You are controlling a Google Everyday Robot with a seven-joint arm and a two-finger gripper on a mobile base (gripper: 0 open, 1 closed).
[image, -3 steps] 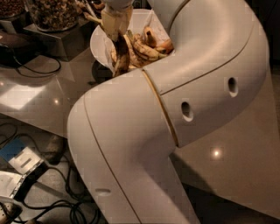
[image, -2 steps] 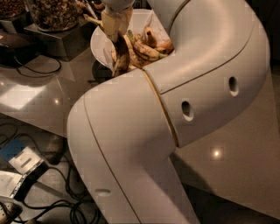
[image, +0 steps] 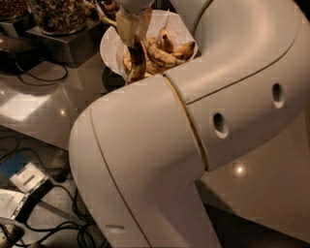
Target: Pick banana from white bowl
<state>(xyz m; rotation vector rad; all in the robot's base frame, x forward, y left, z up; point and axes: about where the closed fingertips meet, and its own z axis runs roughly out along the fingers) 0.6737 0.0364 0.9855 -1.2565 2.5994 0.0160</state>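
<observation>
Gripping brown-blotched banana [image: 137, 60], gripper [image: 133, 42] hovers over white bowl [image: 110, 47]

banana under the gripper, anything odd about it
The banana hangs almost upright from the gripper above the bowl, while the other bananas lie flat. It is blotched dark brown, which looks overripe. Nothing is spilled.

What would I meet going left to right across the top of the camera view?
Glass jar of nuts → pincer over the white bowl's left side, shut on the banana → piled bananas → robot arm.
</observation>
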